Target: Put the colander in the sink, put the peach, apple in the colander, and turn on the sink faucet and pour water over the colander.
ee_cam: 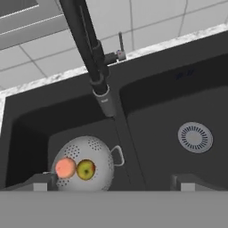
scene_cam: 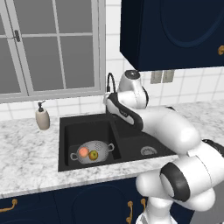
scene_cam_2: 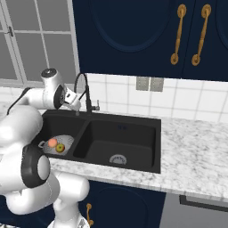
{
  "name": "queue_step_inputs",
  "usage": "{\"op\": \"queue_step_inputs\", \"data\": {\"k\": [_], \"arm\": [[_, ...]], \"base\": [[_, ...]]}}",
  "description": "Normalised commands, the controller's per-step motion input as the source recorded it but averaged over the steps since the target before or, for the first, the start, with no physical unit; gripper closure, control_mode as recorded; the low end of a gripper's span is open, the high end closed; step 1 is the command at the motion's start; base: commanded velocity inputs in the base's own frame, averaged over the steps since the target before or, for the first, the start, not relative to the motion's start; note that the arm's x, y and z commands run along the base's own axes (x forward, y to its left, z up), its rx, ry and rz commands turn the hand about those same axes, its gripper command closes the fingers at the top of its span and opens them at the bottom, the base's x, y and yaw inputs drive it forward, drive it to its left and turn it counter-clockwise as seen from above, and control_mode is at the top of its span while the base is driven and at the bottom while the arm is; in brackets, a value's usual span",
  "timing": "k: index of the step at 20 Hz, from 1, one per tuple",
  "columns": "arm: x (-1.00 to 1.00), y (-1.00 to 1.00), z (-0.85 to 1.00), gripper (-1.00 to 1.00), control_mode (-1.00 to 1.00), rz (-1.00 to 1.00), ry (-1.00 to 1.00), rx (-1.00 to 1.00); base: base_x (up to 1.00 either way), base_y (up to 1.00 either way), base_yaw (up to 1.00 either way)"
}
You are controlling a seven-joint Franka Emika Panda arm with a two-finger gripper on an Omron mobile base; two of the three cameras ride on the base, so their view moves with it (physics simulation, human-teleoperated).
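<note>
From the left base view, we see the colander (scene_cam: 92, 151) sitting in the left basin of the sink (scene_cam: 65, 144), with the peach (scene_cam: 83, 152) and apple (scene_cam: 93, 155) side by side inside it, so what we judge is left is the water. Our arm reaches over the basins toward the faucet (scene_cam: 110, 82) at the back wall; a soap bottle (scene_cam: 42, 116) stands well apart on the counter (scene_cam: 26, 151).

From the right base view, our pincer (scene_cam_2: 75, 102) hangs empty with its jaws apart, just beside the faucet's neck and above the divider.

Through the hand view, the spout points near the divider rather than over the colander, and the small lever (ee_cam: 120, 44) sticks out clear on the side, with open room around it.
</note>
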Motion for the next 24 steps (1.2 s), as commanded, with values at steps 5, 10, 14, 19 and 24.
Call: {"op": "queue_step_inputs", "data": {"k": [5,10,14,19,24], "arm": [[0.28,-0.17,0.15,-1.0,-1.0,0.0,-0.02,-0.03],[0.4,-0.01,-0.07,-1.0,-1.0,0.01,0.0,-0.01],[0.42,0.01,-0.1,-1.0,-1.0,0.03,0.0,0.0],[0.38,0.0,-0.14,-1.0,-1.0,0.03,0.0,0.0],[0.41,0.08,-0.11,-1.0,-1.0,0.01,0.0,0.0]], "base": [[0.0,0.0,0.0],[0.0,0.0,0.0],[0.0,0.0,0.0],[0.0,0.0,0.0],[0.0,0.0,0.0]]}}
